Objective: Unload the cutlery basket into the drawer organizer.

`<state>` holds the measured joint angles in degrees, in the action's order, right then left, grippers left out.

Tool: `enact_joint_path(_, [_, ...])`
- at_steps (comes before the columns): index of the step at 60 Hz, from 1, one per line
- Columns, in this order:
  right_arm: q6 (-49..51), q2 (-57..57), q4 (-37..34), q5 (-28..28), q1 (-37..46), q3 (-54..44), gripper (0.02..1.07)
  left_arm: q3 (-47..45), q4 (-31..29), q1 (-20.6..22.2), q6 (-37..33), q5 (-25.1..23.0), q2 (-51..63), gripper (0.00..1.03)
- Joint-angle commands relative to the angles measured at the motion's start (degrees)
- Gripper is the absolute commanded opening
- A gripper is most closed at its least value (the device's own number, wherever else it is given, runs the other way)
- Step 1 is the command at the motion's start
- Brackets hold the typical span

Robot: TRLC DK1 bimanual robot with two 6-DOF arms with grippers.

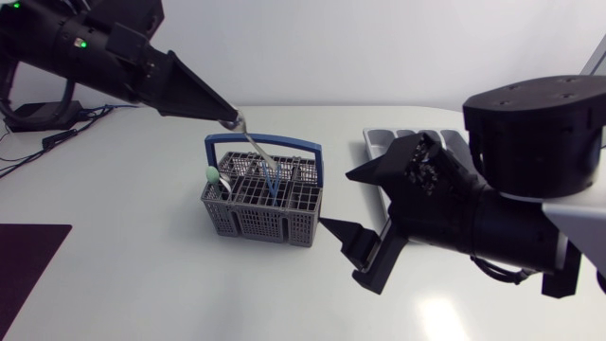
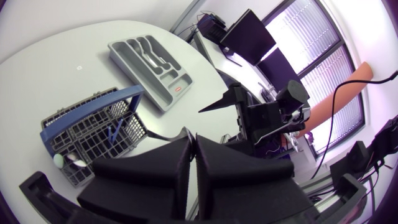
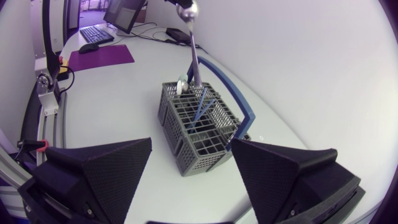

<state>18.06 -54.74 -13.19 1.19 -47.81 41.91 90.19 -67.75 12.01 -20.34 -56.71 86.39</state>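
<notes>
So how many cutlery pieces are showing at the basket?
4: silver piece in the left gripper, green-tipped, silver and white pieces at the basket's end. More may be hidden.

A robotics lab: the left arm [image 1: 90,47] and right arm [image 1: 530,180], black-jointed machines, flank a cutlery basket [image 1: 263,201] on a plain white table [image 1: 142,275], with a purple mat [image 1: 26,275] well left of the basket.

basket [image 1: 262,204]: middle of tabletop [image 1: 142,270]
organizer [image 1: 379,140]: basket's 2 o'clock, apart
utensil [image 1: 254,147]: lower end above basket, top in left pincer [image 1: 230,117], 11 o'clock
right pincer [image 1: 336,199]: basket's 4 o'clock
</notes>
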Motion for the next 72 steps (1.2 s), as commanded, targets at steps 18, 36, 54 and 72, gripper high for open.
enact_joint_path(18, [4.44,-1.25,7.30,5.22,-3.16,-1.04,0.79,-5.03,10.70,5.83,5.31,-7.28,6.69,0.04])
enact_joint_path(36, [7.42,-3.35,11.43,6.63,-2.90,-1.22,0.76,-5.47,16.42,10.40,8.56,-8.59,8.97,0.04])
enact_joint_path(54, [9.18,-4.23,14.25,5.31,-0.44,-2.45,0.48,-4.94,17.38,12.34,9.53,-8.59,9.85,0.04])
enact_joint_path(72, [9.09,-4.59,14.86,3.73,1.23,-3.68,0.30,-4.50,17.82,12.51,10.05,-8.59,9.94,0.04])
